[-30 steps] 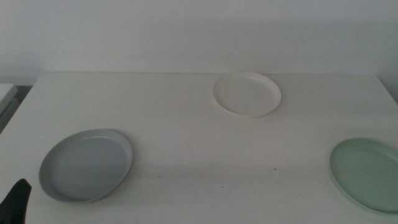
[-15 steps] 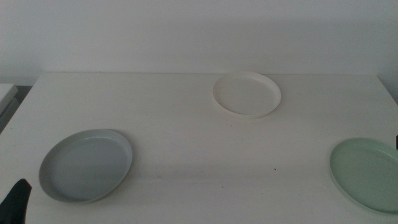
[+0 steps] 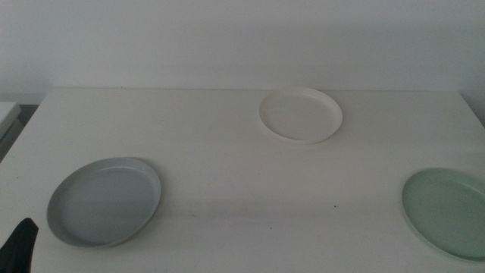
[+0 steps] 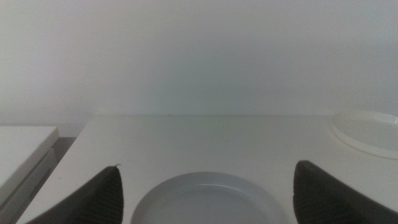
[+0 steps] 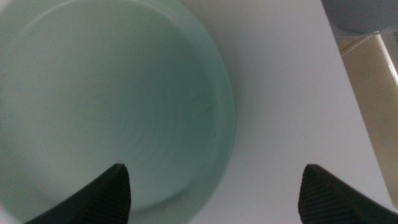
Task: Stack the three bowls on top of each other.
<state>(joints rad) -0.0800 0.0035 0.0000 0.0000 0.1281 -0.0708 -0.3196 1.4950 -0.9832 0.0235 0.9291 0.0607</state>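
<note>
Matt bowls [image 3: 105, 201] — smooth white table [image 3: 227, 152]

**Left wrist camera: contents seen from my station**

Light grey bowl [image 4: 208, 200]: I see it lying flat on the white table [image 4: 205, 140], between my left gripper's [image 4: 208, 198] two dark, spread jaws. Cream-white bowl [image 4: 368, 129]: well beyond the grey bowl, off to one side, partly cut off. Pale wall [image 4: 199, 56]: behind the table.

Three bowls are sitting on one white table [image 3: 227, 152]: one light grey bowl [image 3: 104, 201] is lying near the front left corner, one cream-white bowl [image 3: 301, 114] is resting toward the back edge, and one pale mint green bowl [image 3: 447, 211] is sitting at the front right corner.
</note>
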